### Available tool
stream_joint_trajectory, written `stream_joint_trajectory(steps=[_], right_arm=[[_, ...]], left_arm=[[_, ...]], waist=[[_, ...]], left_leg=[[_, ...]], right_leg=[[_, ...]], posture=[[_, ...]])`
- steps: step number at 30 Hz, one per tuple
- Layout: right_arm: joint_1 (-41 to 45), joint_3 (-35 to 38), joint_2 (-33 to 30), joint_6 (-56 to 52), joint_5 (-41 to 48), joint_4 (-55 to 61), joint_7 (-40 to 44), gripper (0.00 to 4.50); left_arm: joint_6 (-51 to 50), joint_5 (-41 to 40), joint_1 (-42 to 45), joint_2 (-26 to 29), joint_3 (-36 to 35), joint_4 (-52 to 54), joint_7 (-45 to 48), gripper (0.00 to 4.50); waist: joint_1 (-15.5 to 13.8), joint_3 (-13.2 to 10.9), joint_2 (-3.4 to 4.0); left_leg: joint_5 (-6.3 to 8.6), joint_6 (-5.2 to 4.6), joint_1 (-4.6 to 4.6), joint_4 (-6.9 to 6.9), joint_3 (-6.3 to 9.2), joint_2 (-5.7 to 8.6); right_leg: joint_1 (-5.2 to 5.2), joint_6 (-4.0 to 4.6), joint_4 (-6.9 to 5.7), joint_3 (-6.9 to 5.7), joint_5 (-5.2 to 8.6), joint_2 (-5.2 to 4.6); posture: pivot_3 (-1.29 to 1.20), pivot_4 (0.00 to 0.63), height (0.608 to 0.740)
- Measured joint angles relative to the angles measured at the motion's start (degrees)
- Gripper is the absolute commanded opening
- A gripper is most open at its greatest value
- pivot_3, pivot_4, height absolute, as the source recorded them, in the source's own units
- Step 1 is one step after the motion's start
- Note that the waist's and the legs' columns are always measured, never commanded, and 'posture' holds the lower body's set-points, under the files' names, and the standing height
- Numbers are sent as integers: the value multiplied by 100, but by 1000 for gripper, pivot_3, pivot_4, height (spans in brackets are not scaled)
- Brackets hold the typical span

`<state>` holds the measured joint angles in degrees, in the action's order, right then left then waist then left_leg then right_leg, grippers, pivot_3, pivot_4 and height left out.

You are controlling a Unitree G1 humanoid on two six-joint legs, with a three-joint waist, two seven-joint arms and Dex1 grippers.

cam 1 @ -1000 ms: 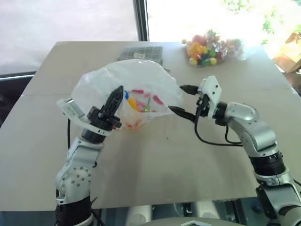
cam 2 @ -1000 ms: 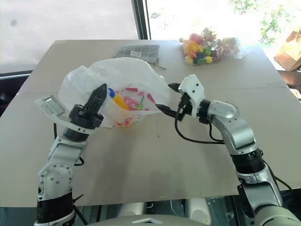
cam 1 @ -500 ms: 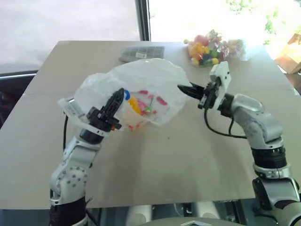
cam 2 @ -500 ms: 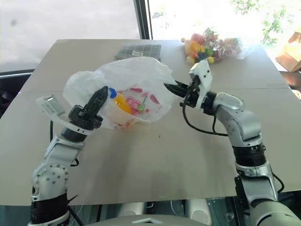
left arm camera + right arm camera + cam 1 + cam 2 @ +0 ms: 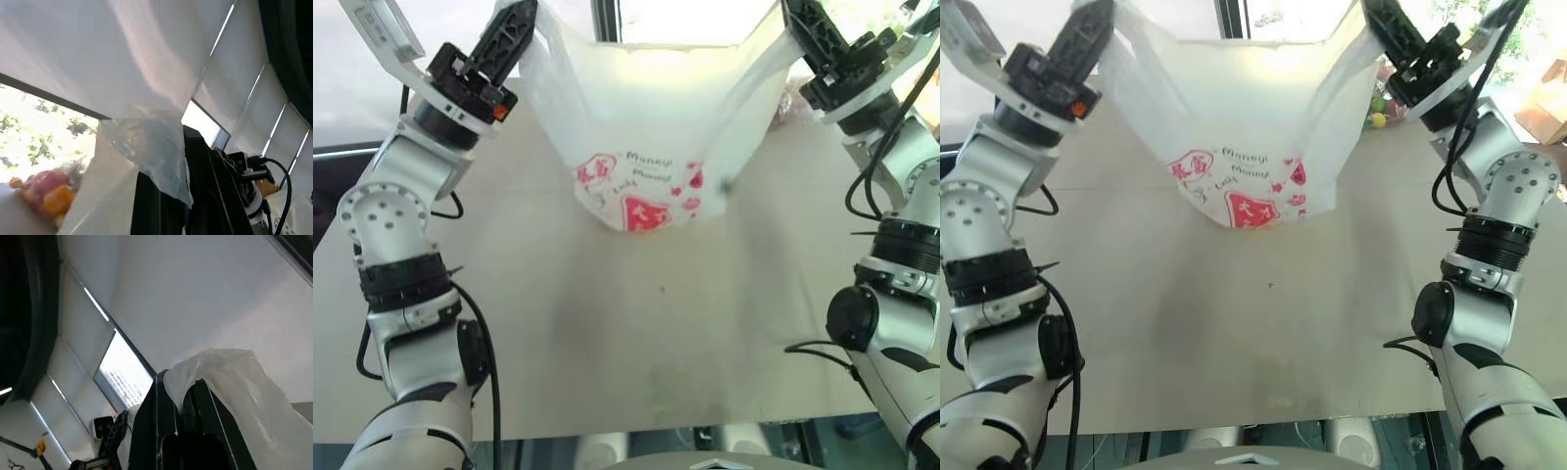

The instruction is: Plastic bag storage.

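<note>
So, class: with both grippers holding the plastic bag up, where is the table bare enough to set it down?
The near table, below the plastic bag and between both arms, is bare. Sweets crowd the far right, behind the bag.

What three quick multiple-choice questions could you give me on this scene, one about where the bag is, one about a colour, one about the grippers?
1. Where is the plastic bag?
A. flat on the table
B. hanging above the table between both grippers
C. on the floor

2. What colour are the pictures printed on it?
A. red
B. green
C. blue

3. How is the left gripper?
A. wide open
B. shut on the plastic bag
C. shut on nothing

Answers: 1 B, its handles are stretched up to the left gripper and right gripper; 2 A, red prints sit beside the "Money" lettering; 3 B, the wrist view shows plastic pinched between its fingers.
</note>
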<state>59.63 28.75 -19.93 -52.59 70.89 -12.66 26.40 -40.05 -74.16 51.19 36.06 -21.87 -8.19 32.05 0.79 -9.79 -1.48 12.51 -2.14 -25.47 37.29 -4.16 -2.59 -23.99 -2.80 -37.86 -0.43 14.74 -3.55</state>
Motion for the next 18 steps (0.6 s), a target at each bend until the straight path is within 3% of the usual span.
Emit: stream_joint_trajectory(steps=[2, 15, 17, 18], right_arm=[[37, 2, -55, 56, -2, -26, 0, 94], [209, 143, -256, 431, 36, -133, -101, 94], [30, 21, -361, 394, -37, 32, -16, 854], [-130, -82, -433, 337, -71, 163, 68, 1353]], left_arm=[[-2, 144, 211, 20, 1, -252, 166, 0], [3, 894, 676, -221, -2, -936, 810, 0], [26, 1024, 624, -230, 2, -919, 928, 0], [43, 1111, 531, -220, -4, -912, 973, 262]], waist=[[1, 0, 1], [-5, -14, 3], [-5, -13, 4], [-4, -13, 4]], left_leg=[[-1, 1, -32, 7, -1, 0], [-2, 2, -32, 16, -3, 1], [-2, 2, -30, 15, -2, 0], [-1, 2, -28, 15, -1, -1]], right_leg=[[-30, 0, -2, -3, -1, -1], [-30, -1, -8, -4, -1, -3], [-30, -1, -7, -3, -1, -3], [-29, -1, -7, -2, -1, -3]], posture=[[0, 150, 740], [0, 150, 740], [0, 150, 740], [0, 150, 740]])
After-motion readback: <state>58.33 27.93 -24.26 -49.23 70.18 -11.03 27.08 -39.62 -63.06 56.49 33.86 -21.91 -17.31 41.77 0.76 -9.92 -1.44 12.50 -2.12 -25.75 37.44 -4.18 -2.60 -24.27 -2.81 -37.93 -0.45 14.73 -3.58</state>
